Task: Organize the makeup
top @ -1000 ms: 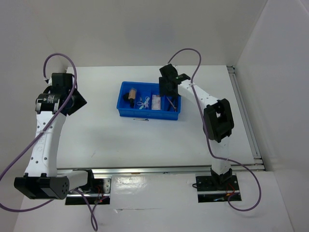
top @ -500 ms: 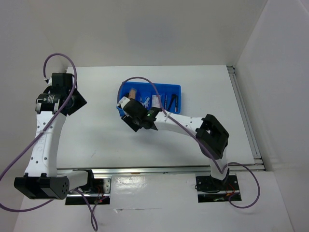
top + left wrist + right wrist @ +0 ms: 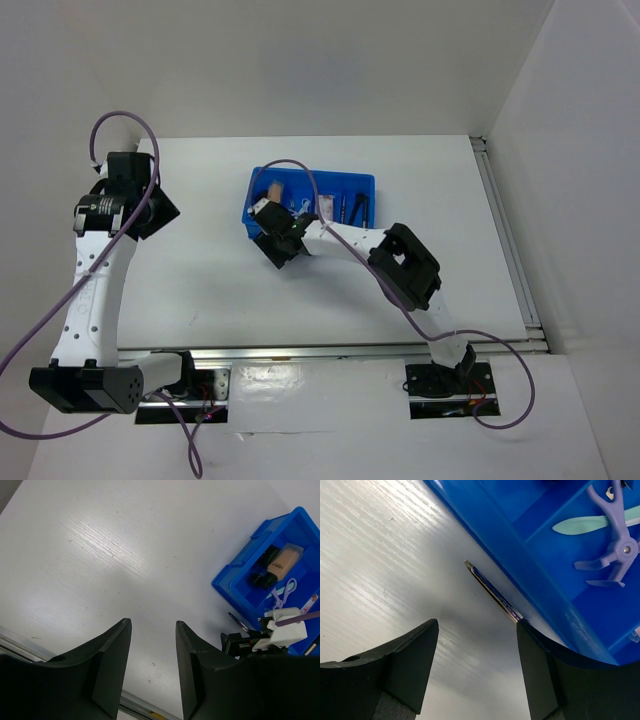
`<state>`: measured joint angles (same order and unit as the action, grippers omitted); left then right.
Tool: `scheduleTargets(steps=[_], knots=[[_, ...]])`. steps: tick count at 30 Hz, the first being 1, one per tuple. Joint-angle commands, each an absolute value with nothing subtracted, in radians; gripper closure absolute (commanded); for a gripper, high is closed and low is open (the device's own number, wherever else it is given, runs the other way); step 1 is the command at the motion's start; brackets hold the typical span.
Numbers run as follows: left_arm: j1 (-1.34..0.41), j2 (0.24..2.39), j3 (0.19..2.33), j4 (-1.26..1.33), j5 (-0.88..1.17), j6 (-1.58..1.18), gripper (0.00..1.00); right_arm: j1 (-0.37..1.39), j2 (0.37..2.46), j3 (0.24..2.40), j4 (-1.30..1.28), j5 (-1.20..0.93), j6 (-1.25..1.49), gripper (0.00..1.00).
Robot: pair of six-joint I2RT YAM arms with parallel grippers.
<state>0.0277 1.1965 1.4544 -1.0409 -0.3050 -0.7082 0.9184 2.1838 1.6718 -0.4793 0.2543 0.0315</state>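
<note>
The blue tray (image 3: 345, 182) holds a tan stub (image 3: 274, 188), a pinkish packet (image 3: 325, 205) and two dark pencils (image 3: 355, 208). In the left wrist view the tan stub (image 3: 284, 562) lies beside a small black container (image 3: 265, 576) and a lilac plastic piece (image 3: 285, 591). One slim dark pencil (image 3: 492, 592) lies on the table against the tray's outer front wall (image 3: 520, 565). My right gripper (image 3: 476, 625) is open and empty, low over the table, with its right finger next to the pencil's end. It sits at the tray's front left corner (image 3: 272, 250). My left gripper (image 3: 152, 622) is open and empty.
The left gripper (image 3: 160, 212) hangs over the table's left side, far from the tray. A metal rail (image 3: 510, 240) runs along the table's right edge. White walls close in the back and right. The right arm's purple cable (image 3: 300, 180) arches over the tray.
My right arm has swung from the tray's right compartment across to its front left corner and come down beside the loose pencil. The left arm has not moved.
</note>
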Motion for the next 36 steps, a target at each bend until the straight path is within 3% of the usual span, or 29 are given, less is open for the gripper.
scheduleTargets(steps=[1, 9, 20, 24, 25, 26, 36], knots=[[0.034, 1.167, 1.447, -1.026, -0.318, -0.695, 0.46, 0.899, 2.183, 1.724, -0.469, 0.272, 0.054, 0.28], [0.034, 1.167, 1.447, -1.026, -0.318, -0.695, 0.46, 0.853, 2.201, 1.654, -0.397, 0.224, 0.044, 0.28], [0.034, 1.177, 1.447, -1.026, -0.318, -0.695, 0.46, 0.844, 2.174, 1.54, -0.351, 0.092, 0.043, 0.49], [0.034, 1.177, 1.447, -1.026, -0.318, -0.695, 0.46, 0.844, 2.164, 1.52, -0.351, 0.066, 0.034, 0.65], [0.034, 1.177, 1.456, -1.026, -0.318, -0.695, 0.46, 0.853, 2.155, 1.52, -0.362, 0.08, 0.034, 0.74], [0.034, 1.177, 1.456, -1.026, -0.318, -0.695, 0.46, 0.853, 2.155, 1.52, -0.362, 0.08, 0.034, 0.77], [0.034, 1.177, 1.465, -1.026, -0.318, -0.695, 0.46, 0.881, 2.002, 1.491, -0.402, 0.12, 0.002, 0.87]])
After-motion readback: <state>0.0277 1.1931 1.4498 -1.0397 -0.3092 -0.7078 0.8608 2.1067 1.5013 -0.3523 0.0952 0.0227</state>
